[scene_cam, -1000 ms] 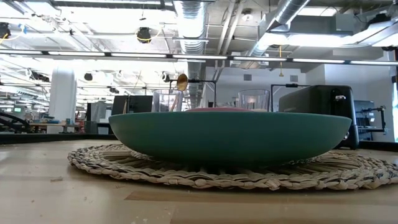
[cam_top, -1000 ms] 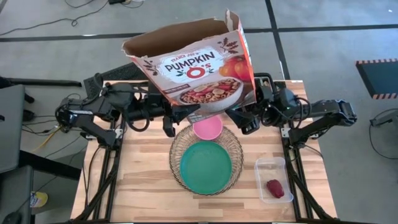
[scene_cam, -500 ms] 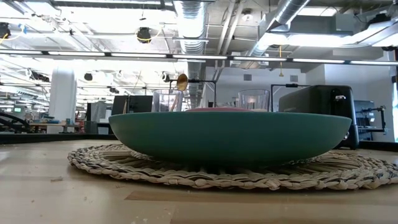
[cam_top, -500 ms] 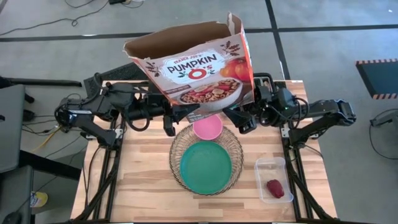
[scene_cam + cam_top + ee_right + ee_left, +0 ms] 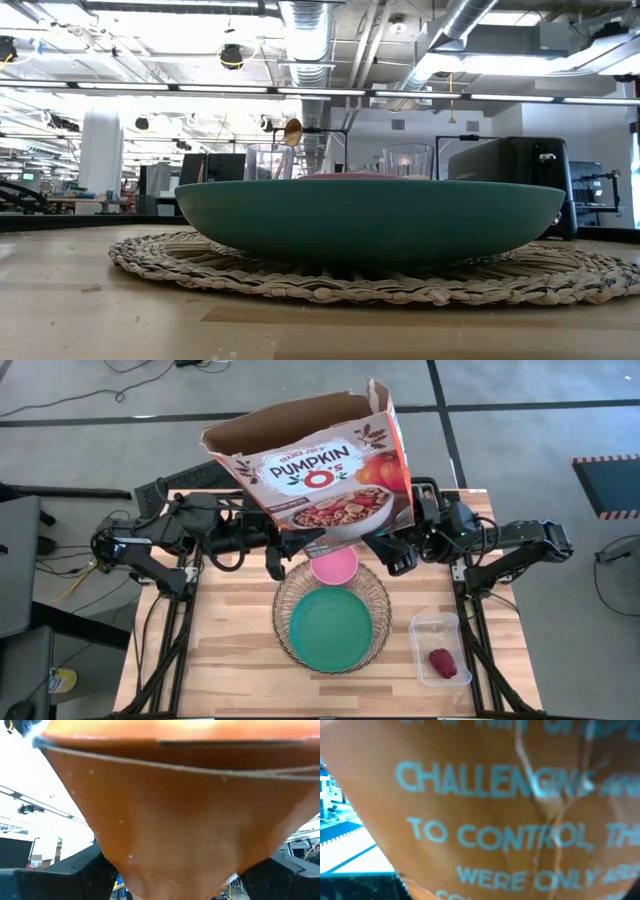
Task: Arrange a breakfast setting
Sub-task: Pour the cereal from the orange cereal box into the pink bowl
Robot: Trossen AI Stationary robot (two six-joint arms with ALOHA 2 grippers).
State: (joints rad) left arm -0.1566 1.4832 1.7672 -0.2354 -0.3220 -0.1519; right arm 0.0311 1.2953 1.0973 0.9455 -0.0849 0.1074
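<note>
A Pumpkin O's cereal box (image 5: pixel 320 470), its top torn open, is held high over the table's far side between my two arms. My right gripper (image 5: pixel 392 555) is open around its lower end. My left gripper (image 5: pixel 290 548) is under the box's lower left part, and the box's printed panel (image 5: pixel 520 820) fills the left wrist view. The pink bowl (image 5: pixel 333 565) and the teal plate (image 5: pixel 330 625) rest on the round woven charger (image 5: pixel 283 600). The dark red fruit (image 5: pixel 442 662) lies in the clear tub (image 5: pixel 425 628). A spoon (image 5: pixel 292 131) stands up behind the plate. The bagel is out of view. My right gripper has the box's narrow lower end (image 5: pixel 120 865) between its two fingers (image 5: pixel 75 875), one on each side. The gripper comes from the table's right side. The box is lifted clear of the table and leans back, its open top toward the far left.
The black toaster (image 5: pixel 510 185) stands at the table's far right, with two clear glasses (image 5: pixel 408 160) beside it. Bare wood (image 5: pixel 230 640) lies left of the charger and along the near edge.
</note>
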